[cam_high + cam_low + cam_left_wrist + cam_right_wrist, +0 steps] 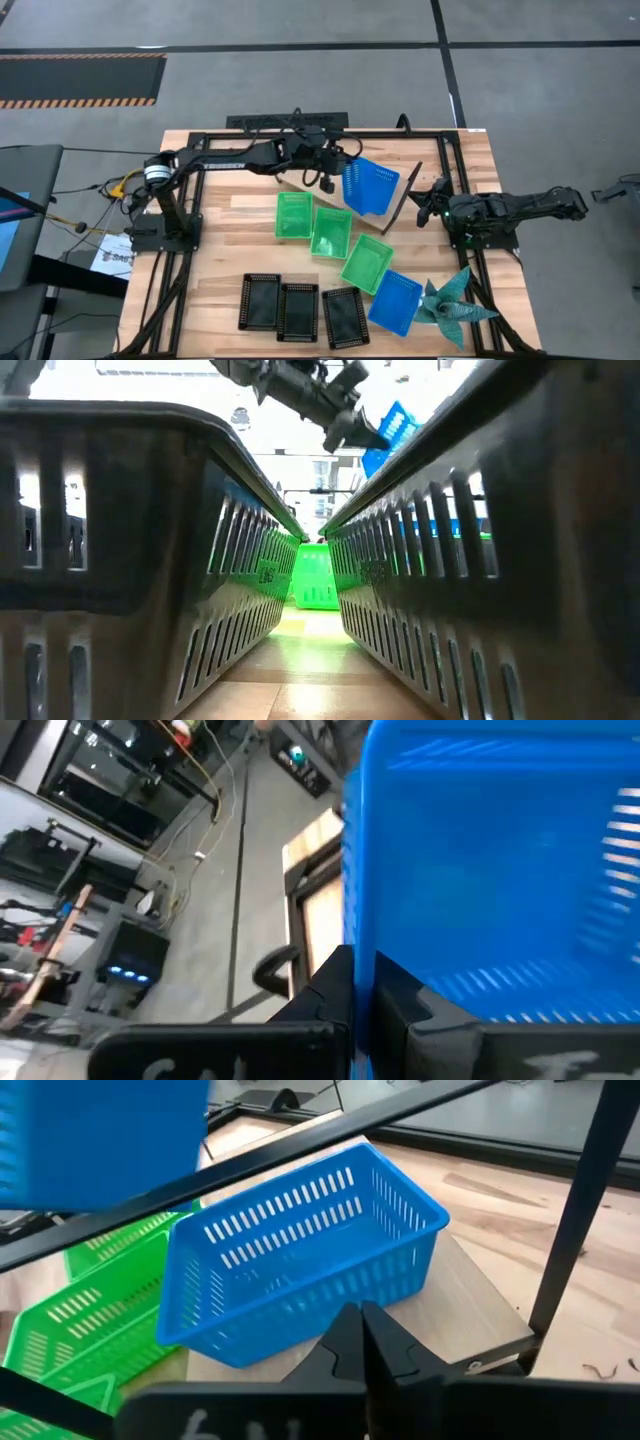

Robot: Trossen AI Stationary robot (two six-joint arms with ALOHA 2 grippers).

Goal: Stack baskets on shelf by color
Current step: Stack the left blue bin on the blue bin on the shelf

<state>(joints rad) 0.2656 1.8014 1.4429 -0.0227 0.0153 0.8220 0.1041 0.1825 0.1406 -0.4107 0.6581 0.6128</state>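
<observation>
My left gripper (335,172) reaches over the table's far middle and is shut on a blue basket (372,186), which is raised in the air (395,425). Below and beside it a second blue basket (300,1260) rests on the wooden shelf board (470,1305), inside the black wire frame (405,195). My right gripper (427,200) waits shut just right of the shelf's end, touching nothing. Three green baskets (330,232) lie in a slanting row mid-table. A third blue basket (395,300) and three black baskets (297,312) stand near the near edge. My left gripper (365,995) pinches one side wall of the blue basket (362,1020), with a finger (335,982) on each face of the wall. The basket is lifted clear of the table and shelf and hangs tilted off the fingers, toward the table's right.
A teal spiky star-shaped object (452,305) lies at the near right, beside the third blue basket. In the low view, two black baskets (120,540) wall in a narrow lane with a green basket (315,580) at its end. Bare tabletop (240,215) lies left of the green baskets.
</observation>
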